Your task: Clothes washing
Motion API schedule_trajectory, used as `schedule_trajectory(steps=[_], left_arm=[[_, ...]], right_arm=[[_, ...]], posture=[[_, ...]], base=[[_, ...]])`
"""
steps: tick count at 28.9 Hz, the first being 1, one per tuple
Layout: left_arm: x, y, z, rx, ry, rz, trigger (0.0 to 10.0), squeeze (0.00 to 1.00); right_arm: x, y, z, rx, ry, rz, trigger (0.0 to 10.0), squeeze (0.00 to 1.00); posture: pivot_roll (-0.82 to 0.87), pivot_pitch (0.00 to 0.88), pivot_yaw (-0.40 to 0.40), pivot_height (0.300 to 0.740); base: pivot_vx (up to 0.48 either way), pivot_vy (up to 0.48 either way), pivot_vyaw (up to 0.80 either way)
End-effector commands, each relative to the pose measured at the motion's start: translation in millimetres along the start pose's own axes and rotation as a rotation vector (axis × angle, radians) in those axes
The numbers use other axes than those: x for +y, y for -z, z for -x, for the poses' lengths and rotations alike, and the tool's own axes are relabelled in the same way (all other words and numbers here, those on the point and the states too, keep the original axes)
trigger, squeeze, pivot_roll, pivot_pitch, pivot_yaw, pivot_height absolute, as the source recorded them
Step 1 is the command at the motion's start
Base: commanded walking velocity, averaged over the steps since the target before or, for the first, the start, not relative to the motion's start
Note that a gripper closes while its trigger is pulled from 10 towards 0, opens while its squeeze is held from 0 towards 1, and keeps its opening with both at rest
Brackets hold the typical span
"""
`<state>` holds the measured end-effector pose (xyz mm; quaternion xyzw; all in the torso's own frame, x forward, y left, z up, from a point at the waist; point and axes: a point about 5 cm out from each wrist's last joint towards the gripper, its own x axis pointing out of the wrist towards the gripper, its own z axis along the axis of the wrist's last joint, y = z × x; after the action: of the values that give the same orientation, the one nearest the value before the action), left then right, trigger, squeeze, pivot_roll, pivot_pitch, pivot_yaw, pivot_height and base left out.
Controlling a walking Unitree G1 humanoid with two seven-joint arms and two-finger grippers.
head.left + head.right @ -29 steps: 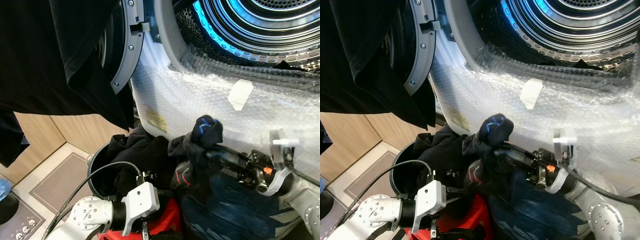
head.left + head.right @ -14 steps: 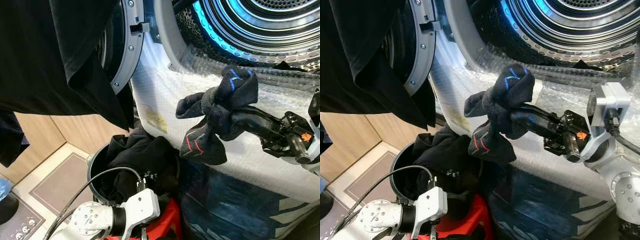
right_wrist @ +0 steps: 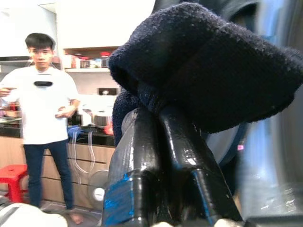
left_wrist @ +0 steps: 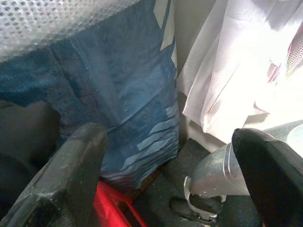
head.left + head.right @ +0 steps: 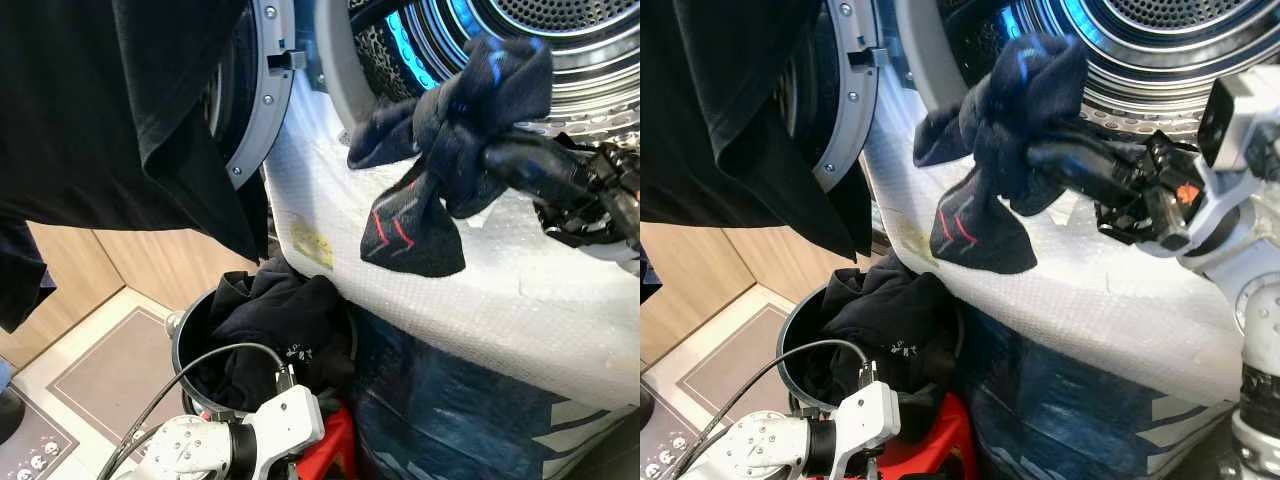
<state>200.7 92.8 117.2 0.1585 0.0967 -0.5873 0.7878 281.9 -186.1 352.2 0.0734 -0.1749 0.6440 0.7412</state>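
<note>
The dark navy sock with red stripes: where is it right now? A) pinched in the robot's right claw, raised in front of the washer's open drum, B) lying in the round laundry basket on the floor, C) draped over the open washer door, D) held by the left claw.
A: the dark navy sock with red stripes hangs from the shut right claw in front of the steel drum, above the basket.

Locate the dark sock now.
Dark sock hangs pinched in the right end effector, right of centre, before the washer drum, above the laundry bucket.
</note>
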Motion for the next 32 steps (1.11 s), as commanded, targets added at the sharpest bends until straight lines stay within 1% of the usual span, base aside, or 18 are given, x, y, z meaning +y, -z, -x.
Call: schedule_trajectory(steps=[1,6,8,9,10,11,12,13,14,15,18,20,24,26,28,29,30,32], left_arm=[[-3.0,0.5,0.1,0.007,-0.006,-0.001,10.0,0.0],[-7.8,0.7,-2.1,0.001,-0.014,0.011,10.0,0.0],[-10.5,1.0,-2.9,0.0,-0.018,0.018,10.0,0.0],[-10.5,1.0,-2.9,0.0,-0.018,0.018,10.0,0.0],[-12.6,1.6,-3.4,0.0,-0.023,0.024,10.0,0.0],[-12.6,1.6,-3.4,0.0,-0.023,0.024,10.0,0.0],[-14.3,1.8,-4.0,0.0,-0.029,0.03,10.0,0.0],[-14.3,1.8,-4.0,0.0,-0.029,0.03,10.0,0.0],[-15.6,1.9,-4.4,0.0,-0.033,0.034,10.0,0.0],[-16.2,2.1,-4.6,0.0,-0.035,0.036,10.0,0.0],[-17.4,1.8,-5.1,-0.002,-0.038,0.042,10.0,0.0],[-17.9,1.8,-5.3,-0.002,-0.039,0.044,10.0,0.0],[-19.0,2.1,-5.5,-0.001,-0.041,0.049,10.0,0.0],[-19.2,2.2,-5.5,-0.001,-0.042,0.051,10.0,0.0],[-19.7,1.9,-5.7,-0.001,-0.042,0.052,10.0,0.0],[-19.7,1.9,-5.7,-0.001,-0.042,0.052,10.0,0.0],[-19.7,1.6,-5.9,-0.001,-0.045,0.054,10.0,0.0],[-19.5,1.4,-5.9,-0.001,-0.046,0.055,10.0,0.0]], right_arm=[[-4.6,-4.2,-6.9,0.012,0.0,0.023,10.0,0.0],[-22.0,-12.8,-17.8,0.022,0.059,0.047,10.0,0.0],[-33.5,-18.6,-23.8,0.035,0.118,0.072,10.0,0.0],[-33.5,-18.6,-23.8,0.035,0.118,0.072,10.0,0.0],[-45.8,-23.5,-28.7,0.053,0.191,0.097,10.0,0.0],[-45.8,-23.5,-28.7,0.053,0.191,0.097,10.0,0.0],[-59.3,-28.2,-32.3,0.068,0.275,0.116,10.0,0.0],[-59.3,-28.2,-32.3,0.068,0.275,0.116,10.0,0.0],[-71.2,-32.9,-35.5,0.08,0.36,0.132,10.0,0.0],[-77.2,-35.4,-37.2,0.086,0.408,0.142,10.0,0.0],[-91.3,-42.2,-38.6,0.102,0.553,0.154,10.0,0.0],[-96.7,-44.5,-38.3,0.109,0.612,0.156,10.0,0.0],[-116.3,-51.7,-26.0,0.157,0.937,0.219,10.0,0.0],[-119.4,-53.1,-22.3,0.163,1.01,0.231,10.0,0.0],[-125.2,-56.7,-12.4,0.19,1.177,0.29,10.0,0.0],[-125.2,-56.7,-12.4,0.19,1.177,0.29,10.0,0.0],[-129.3,-58.8,0.0,0.205,1.348,0.322,10.0,0.0],[-130.8,-59.6,10.0,0.229,1.454,0.345,10.0,0.0]], posture=[[-0.01,0.069,-0.026,0.74],[0.0,0.08,-0.047,0.74],[0.0,0.087,-0.058,0.74],[0.0,0.087,-0.058,0.74],[0.0,0.091,-0.064,0.74],[0.0,0.091,-0.064,0.74],[0.0,0.097,-0.07,0.74],[0.0,0.097,-0.07,0.74],[0.0,0.101,-0.072,0.74],[0.0,0.101,-0.072,0.74],[0.0,0.107,-0.076,0.74],[0.0,0.109,-0.077,0.74],[0.0,0.116,-0.078,0.74],[0.0,0.116,-0.078,0.74],[-0.01,0.124,-0.078,0.74],[-0.01,0.124,-0.078,0.74],[-0.01,0.126,-0.079,0.74],[-0.01,0.13,-0.078,0.74]], base=[[0.0,0.0,0.0],[0.0,0.0,0.0],[0.0,0.0,0.0],[0.0,0.0,0.0],[0.0,0.0,0.0],[0.0,0.0,0.0],[0.0,0.0,0.0],[0.0,0.0,0.0],[0.0,0.0,0.0],[0.0,0.0,0.0],[0.0,0.0,0.0],[0.0,0.0,0.0],[0.0,0.0,0.0],[0.0,0.0,0.0],[0.0,0.0,0.0],[0.0,0.0,0.0],[0.0,0.0,0.0],[0.0,0.0,0.0]])
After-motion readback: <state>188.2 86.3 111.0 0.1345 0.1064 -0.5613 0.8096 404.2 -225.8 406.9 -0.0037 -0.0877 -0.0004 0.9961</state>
